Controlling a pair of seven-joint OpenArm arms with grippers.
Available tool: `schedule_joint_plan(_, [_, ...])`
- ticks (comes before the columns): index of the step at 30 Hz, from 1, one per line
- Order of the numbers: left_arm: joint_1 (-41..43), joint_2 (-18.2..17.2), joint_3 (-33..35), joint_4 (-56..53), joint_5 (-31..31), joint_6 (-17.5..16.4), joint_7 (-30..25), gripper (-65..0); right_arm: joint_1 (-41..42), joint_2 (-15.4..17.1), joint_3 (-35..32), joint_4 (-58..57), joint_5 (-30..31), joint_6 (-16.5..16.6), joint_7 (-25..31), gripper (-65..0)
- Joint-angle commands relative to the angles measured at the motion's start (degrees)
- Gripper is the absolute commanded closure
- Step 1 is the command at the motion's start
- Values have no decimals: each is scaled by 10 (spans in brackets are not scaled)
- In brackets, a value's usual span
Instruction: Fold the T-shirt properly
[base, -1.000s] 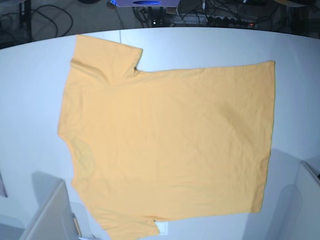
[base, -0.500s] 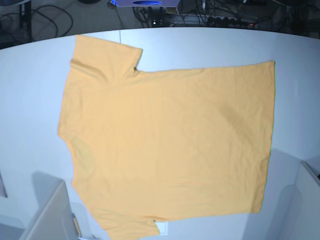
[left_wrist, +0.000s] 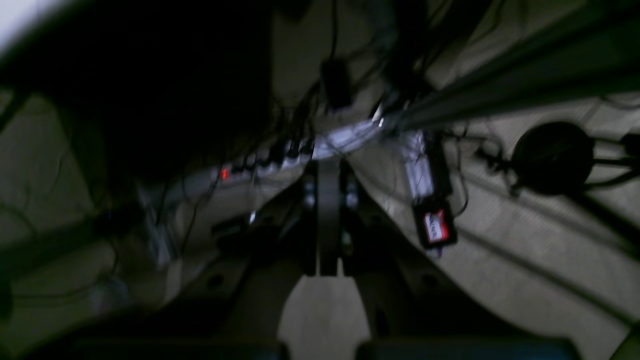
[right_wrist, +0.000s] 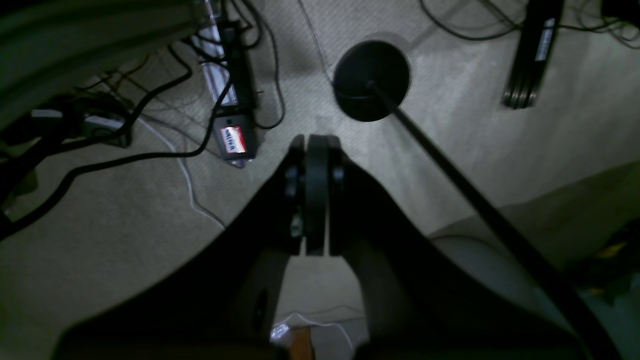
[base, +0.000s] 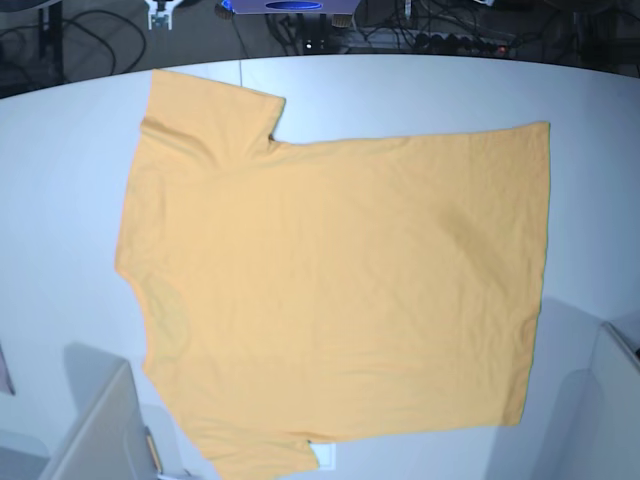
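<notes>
Lying flat and unmoved, the T-shirt (base: 330, 290) awaits folding; both grippers (left_wrist: 322, 165) (right_wrist: 316, 142) remain closed, apparently empty.

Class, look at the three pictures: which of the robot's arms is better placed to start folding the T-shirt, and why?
Neither clearly. The T-shirt lies flat and untouched; both wrist views face the floor. The left pincer and right pincer are shut and empty. Pick by side: left for the hem, right for the sleeves.

The base view is showing a bright, evenly lit desk (base: 400, 90), curving at the edges; both wrist views are looking dim, the left one blurred.
</notes>
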Motion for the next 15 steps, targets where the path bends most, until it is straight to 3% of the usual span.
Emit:
schedule_joint_plan(1, [12,-6,9,18,0,-3,-5,0,-13,-8,0,19,0,1,-5,0])
schedule_joint_plan(7, [5,-15,36,63,-3,-3,-3,0,-42,-13,0,84,2,1,-11,0])
schedule_joint_plan(15, [14,-15,1,93,-6,-3,-9,0,-52,-29,22,135,1,0,-11,0])
